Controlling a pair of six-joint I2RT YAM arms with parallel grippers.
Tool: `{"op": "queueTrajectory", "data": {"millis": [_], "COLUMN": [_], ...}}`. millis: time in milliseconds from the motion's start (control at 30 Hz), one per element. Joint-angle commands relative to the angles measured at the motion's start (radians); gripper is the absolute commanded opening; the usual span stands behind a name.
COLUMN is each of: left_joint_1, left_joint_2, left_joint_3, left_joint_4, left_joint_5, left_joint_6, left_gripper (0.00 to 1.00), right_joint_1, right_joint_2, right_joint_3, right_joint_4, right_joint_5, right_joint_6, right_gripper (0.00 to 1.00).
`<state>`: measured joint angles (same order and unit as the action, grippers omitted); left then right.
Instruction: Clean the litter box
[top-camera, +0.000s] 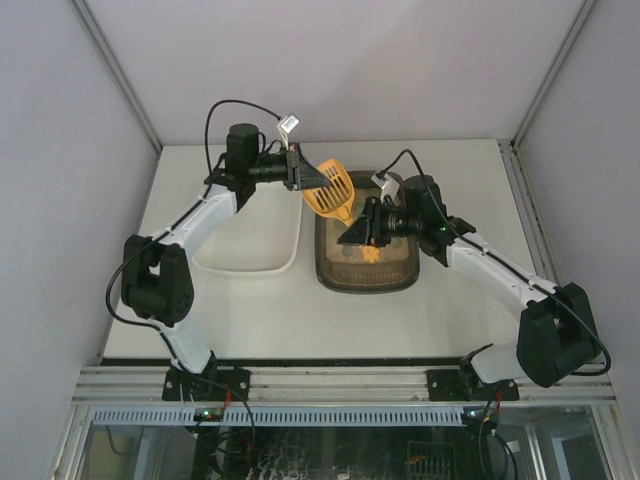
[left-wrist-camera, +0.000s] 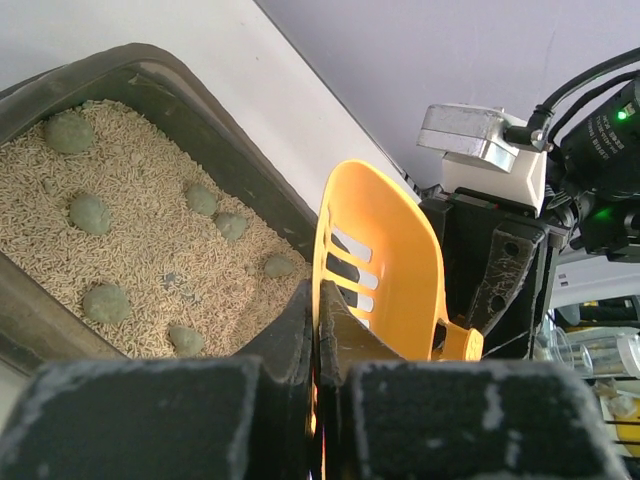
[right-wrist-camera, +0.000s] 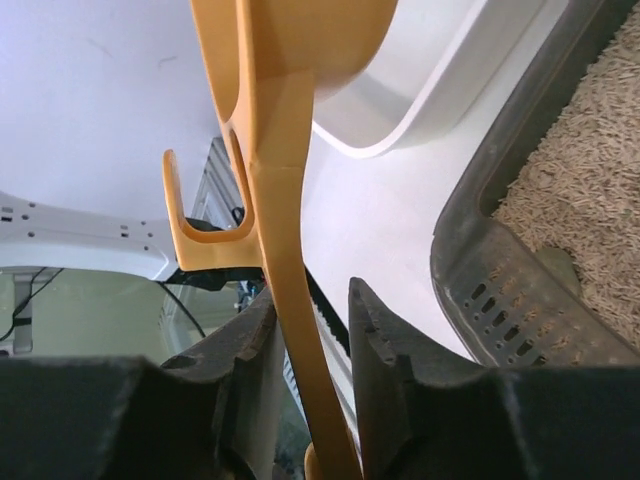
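Observation:
The dark brown-olive litter box (top-camera: 366, 284) holds tan litter with several grey-green clumps (left-wrist-camera: 90, 212). An orange slotted scoop (top-camera: 332, 190) hangs above the box's far left corner. My left gripper (top-camera: 303, 175) is shut on the scoop's rim (left-wrist-camera: 322, 250), as the left wrist view (left-wrist-camera: 316, 300) shows. My right gripper (top-camera: 362, 232) is open around the scoop's handle (right-wrist-camera: 285, 200). In the right wrist view (right-wrist-camera: 312, 295) the handle lies against one finger, with a gap to the other. The box's wall (right-wrist-camera: 500, 290) lies to the right of it.
A white tray (top-camera: 250, 240) of similar size stands left of the litter box and shows in the right wrist view (right-wrist-camera: 430, 90). Grey walls enclose the table on three sides. The right wrist camera (left-wrist-camera: 480, 150) hangs close beside the scoop.

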<state>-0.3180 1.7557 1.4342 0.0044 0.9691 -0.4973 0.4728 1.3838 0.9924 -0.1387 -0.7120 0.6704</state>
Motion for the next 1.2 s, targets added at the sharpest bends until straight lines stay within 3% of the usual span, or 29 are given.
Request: {"op": "queueTrajectory", "data": {"millis": [0, 100, 233, 333, 467, 500, 533, 600, 633, 800, 967, 1100, 1167], "left_joint_1": [0.005, 0.008, 0.018, 0.028, 0.05, 0.055, 0.065, 0.084, 0.095, 0.123, 0.102, -0.042, -0.117], "left_joint_2": [-0.05, -0.051, -0.054, -0.059, -0.075, -0.077, -0.076, -0.079, -0.085, -0.143, -0.233, -0.304, -0.317], "left_joint_3": [-0.017, -0.018, -0.022, -0.029, -0.032, -0.022, -0.006, 0.012, 0.018, 0.015, -0.119, -0.108, -0.097], "left_joint_4": [0.062, 0.067, 0.073, 0.083, 0.079, 0.058, 0.012, -0.042, -0.068, -0.162, -0.166, -0.394, -0.449], "left_joint_5": [0.014, 0.011, 0.005, 0.002, -0.008, -0.013, -0.023, -0.06, -0.079, -0.269, -0.482, -0.958, -1.132], "left_joint_6": [-0.029, -0.03, -0.033, -0.046, -0.051, -0.04, -0.036, -0.044, -0.046, -0.064, -0.164, -0.125, -0.163], "left_gripper": [0.0, 0.0, 0.0, 0.0, 0.04, 0.12, 0.3, 0.94, 1.0, 1.0, 1.0, 1.0, 1.0], "right_joint_1": [-0.001, 0.0, -0.002, -0.002, -0.008, -0.009, -0.009, -0.006, -0.004, -0.026, -0.035, -0.031, -0.029], "right_joint_2": [-0.007, -0.008, -0.011, -0.009, -0.015, -0.022, -0.034, -0.062, -0.07, -0.057, 0.05, 0.161, 0.218], "right_joint_3": [-0.026, -0.035, -0.043, -0.053, -0.078, -0.079, -0.078, -0.045, -0.006, 0.132, 0.226, 0.326, 0.382], "right_joint_4": [0.112, 0.138, 0.158, 0.165, 0.183, 0.173, 0.158, 0.011, -0.11, -0.493, -0.731, -0.81, -0.824], "right_joint_5": [-0.047, -0.058, -0.064, -0.063, -0.023, -0.004, 0.018, 0.12, 0.205, 0.387, 0.556, 0.59, 0.607], "right_joint_6": [0.062, 0.082, 0.096, 0.098, 0.119, 0.118, 0.114, 0.071, 0.037, -0.066, -0.175, -0.237, -0.256], "right_gripper": [0.24, 0.17, 0.14, 0.01, 0.0, 0.0, 0.0, 0.0, 0.0, 0.0, 0.0, 0.0, 0.0]}}
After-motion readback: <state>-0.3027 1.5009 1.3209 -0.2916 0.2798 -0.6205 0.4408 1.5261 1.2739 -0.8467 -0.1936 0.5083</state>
